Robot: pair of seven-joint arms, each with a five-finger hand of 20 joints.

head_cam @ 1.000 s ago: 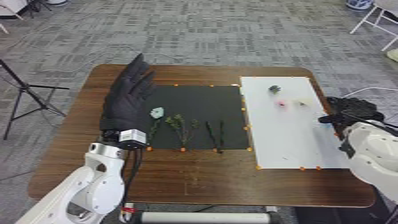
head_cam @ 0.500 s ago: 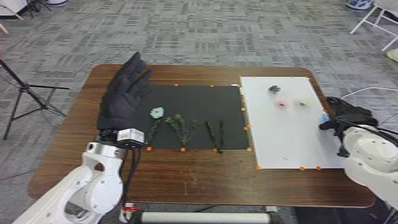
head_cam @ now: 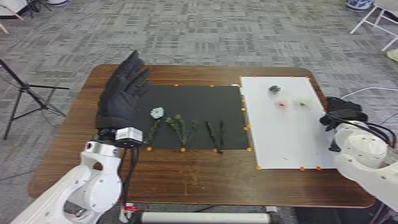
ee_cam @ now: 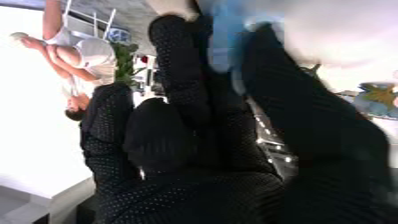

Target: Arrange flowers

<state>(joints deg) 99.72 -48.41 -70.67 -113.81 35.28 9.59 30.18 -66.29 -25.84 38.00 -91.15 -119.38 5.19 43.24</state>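
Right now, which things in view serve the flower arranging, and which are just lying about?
Part of the job:
- pale flower
- leafy sprig
- dark bloom
- pink flower
- held light blue piece
- black mat
- white board

Just lying about:
- tripod
- blue-and-white pot

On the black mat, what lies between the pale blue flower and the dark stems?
A leafy green sprig lies between the flower and the stems, in the head view.

Office-like room, grey patterned carpet (head_cam: 204, 40), black tripod (head_cam: 25, 86) (rather lab-like), white chair (head_cam: 388, 6)

The head view is evenly lit; the right wrist view has white glare, seemingly overexposed.
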